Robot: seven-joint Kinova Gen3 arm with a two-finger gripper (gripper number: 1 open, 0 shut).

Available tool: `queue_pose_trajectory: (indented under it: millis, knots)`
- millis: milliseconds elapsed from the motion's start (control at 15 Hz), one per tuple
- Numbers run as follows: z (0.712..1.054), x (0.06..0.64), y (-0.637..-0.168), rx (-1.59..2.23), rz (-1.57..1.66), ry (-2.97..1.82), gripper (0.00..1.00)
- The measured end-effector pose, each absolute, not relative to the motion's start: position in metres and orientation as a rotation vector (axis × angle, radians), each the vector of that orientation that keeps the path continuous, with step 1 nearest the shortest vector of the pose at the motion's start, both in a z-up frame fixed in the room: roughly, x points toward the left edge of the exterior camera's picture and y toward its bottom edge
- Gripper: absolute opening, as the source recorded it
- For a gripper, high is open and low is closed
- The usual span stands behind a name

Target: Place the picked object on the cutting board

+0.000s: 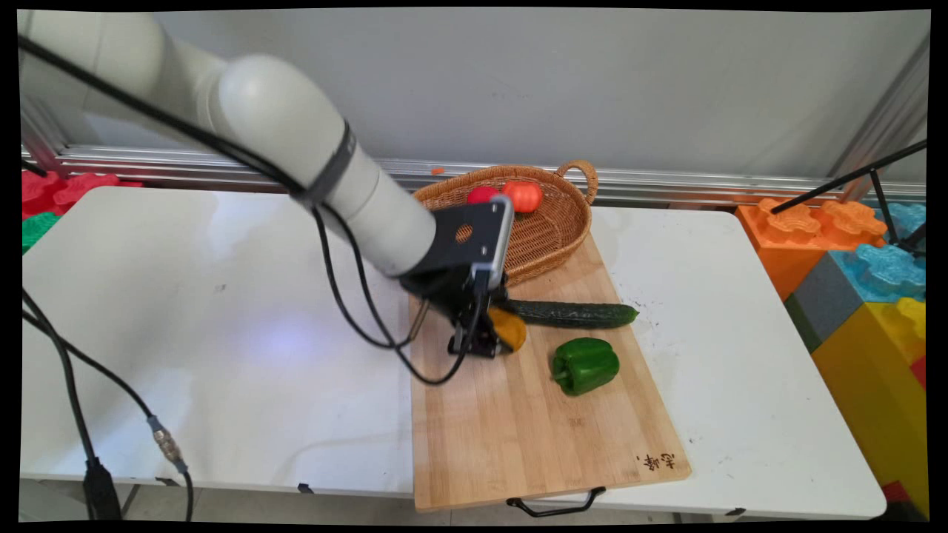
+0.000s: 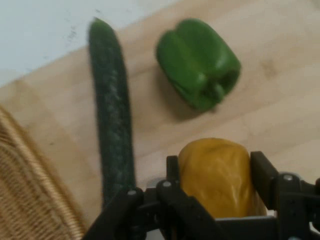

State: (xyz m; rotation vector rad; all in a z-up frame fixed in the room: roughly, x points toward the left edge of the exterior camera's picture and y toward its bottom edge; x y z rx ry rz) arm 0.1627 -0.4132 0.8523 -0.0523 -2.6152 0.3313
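My black gripper (image 1: 490, 334) (image 2: 216, 172) is in the air above the wooden cutting board (image 1: 518, 429), shut on a yellow-orange pepper (image 1: 509, 328) (image 2: 218, 175) that sits between its two fingers. Just beyond it a dark green cucumber (image 1: 574, 314) (image 2: 112, 125) lies along the board's far part. A green bell pepper (image 1: 585, 365) (image 2: 198, 62) rests on the board a little to the right of the gripper.
A wicker basket (image 1: 552, 229) (image 2: 30, 200) at the board's far end holds a red tomato (image 1: 523, 195) and another red fruit (image 1: 481, 195). Large coloured foam blocks (image 1: 866, 274) stand off the table's right side. Black cables (image 1: 355, 296) hang from the arm.
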Motion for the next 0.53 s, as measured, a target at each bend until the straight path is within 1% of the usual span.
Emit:
queue_pose_trajectory:
  millis: [267, 533]
  knots:
    - [0.824, 0.160, -0.404, -0.065, 0.318, -2.638, 0.00]
    - [0.807, 0.158, -0.399, -0.079, 0.317, -2.644, 0.00]
